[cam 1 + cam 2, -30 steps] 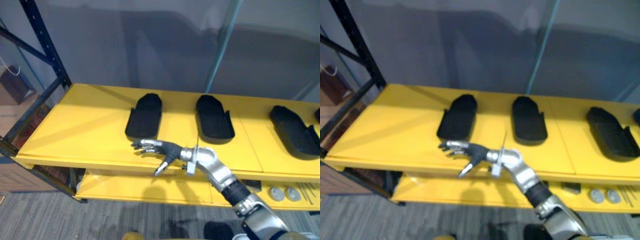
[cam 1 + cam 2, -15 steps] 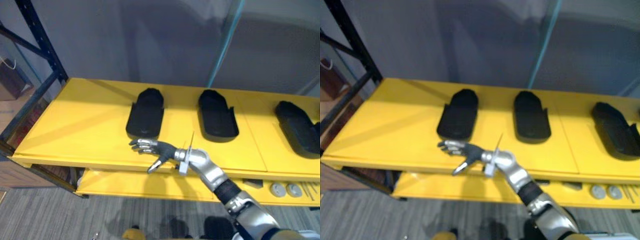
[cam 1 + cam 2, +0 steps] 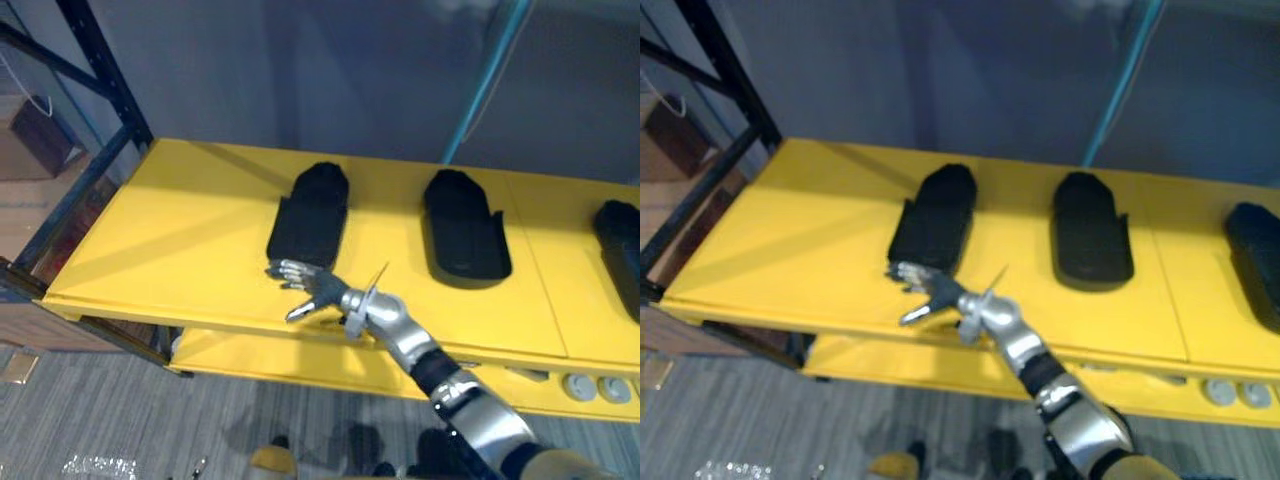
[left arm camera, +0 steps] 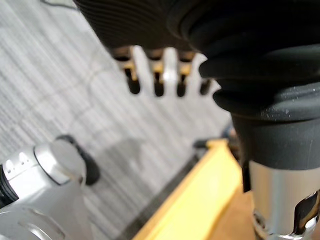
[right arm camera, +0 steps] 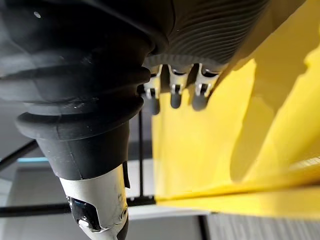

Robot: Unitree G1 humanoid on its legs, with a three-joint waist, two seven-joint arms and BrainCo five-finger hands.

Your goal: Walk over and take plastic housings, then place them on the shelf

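Zero held | right robot hand (image 3: 312,288) splayed, now nearer leftmost housing (image 3: 310,215) | left robot hand (image 4: 170,70) slack

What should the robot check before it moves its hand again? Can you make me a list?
1. Right robot hand holds nothing, fingers spread: ok.
2. Left black housing lies flat on the yellow shelf: ok.
3. Right robot hand is clear of that housing: cannot tell; its fingertips are right at the housing's near end.
4. Housings are apart from each other: ok; yellow shows between the left one and the middle housing.
5. Left robot hand is free, fingers straight and holding nothing: ok.
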